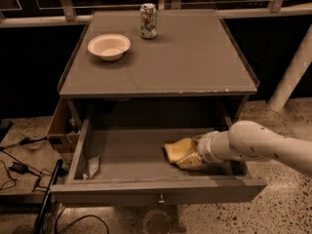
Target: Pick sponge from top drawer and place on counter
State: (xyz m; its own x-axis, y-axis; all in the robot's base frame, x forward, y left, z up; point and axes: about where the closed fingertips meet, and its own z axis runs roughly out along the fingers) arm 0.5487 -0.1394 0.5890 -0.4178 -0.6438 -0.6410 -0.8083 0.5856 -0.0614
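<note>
Your end effector (192, 156) is in the drawer (122, 155), touching the sponge (176, 149) at its tip; can't tell if it's gripping. Confirm a firm hold, lift clear of the drawer front, then move up to the tabletop (185, 57).

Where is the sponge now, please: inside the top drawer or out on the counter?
Inside, not on the counter: the sponge lies on the floor of the open top drawer, the claw at it.

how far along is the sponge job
Done: the drawer is open and the gripper is inside it, at the sponge. In hand: taking hold; whether it grips yet is unclear. Left: lift the sponge out and set it on the counter.
</note>
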